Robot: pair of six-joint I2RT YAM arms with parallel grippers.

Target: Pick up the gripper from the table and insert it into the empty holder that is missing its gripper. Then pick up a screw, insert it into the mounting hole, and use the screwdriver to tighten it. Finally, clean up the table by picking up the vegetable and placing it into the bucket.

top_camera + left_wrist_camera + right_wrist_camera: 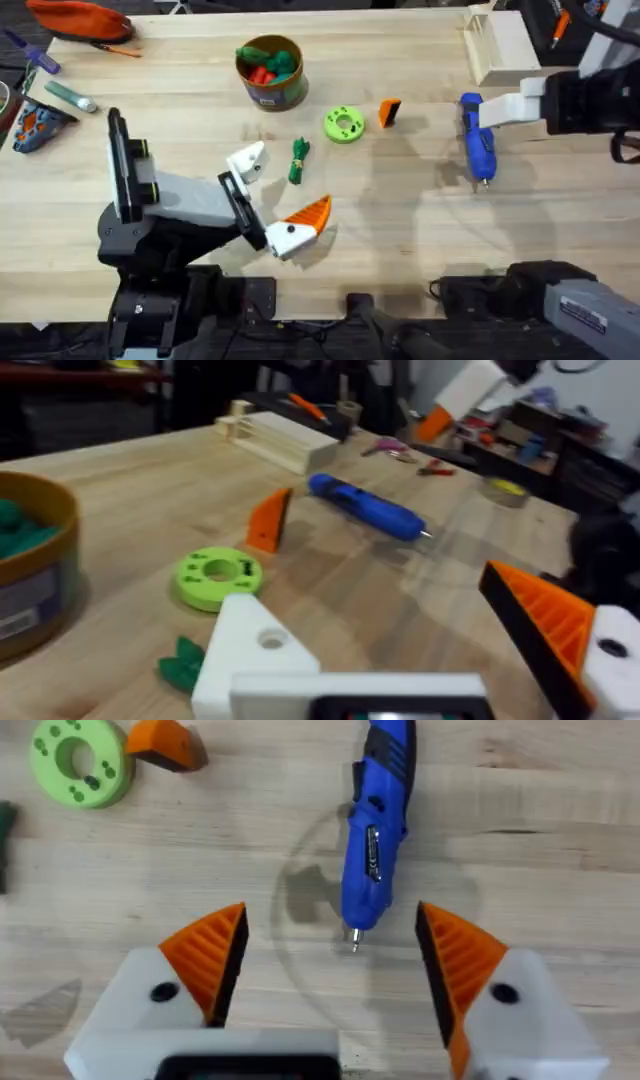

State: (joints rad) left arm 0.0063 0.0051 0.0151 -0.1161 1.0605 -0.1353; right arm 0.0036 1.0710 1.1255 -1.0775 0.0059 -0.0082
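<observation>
The small orange gripper (pixel 389 112) (pixel 270 520) (pixel 168 744) lies on the table beside a lime-green disc (pixel 344 124). My left gripper (pixel 282 185) (pixel 390 620) is open and empty. One of its sides is the bare white holder (pixel 247 161) (pixel 255 650); the other carries an orange ribbed pad (pixel 308 213). The dark green vegetable (pixel 298 160) lies just beyond the holder. The blue screwdriver (pixel 477 140) (pixel 365 508) (pixel 375 830) lies at the right, tip toward the front edge. My right gripper (pixel 492 113) (pixel 330 920) hangs open above it. The tan bucket (pixel 270 72) stands at the back.
The bucket holds several toy vegetables. A pale wooden box (pixel 500 45) stands at the back right. An orange pouch (pixel 80 18) and a grey-green marker pen (pixel 68 95) lie at the far left. Bare tabletop stretches between the two arms near the front.
</observation>
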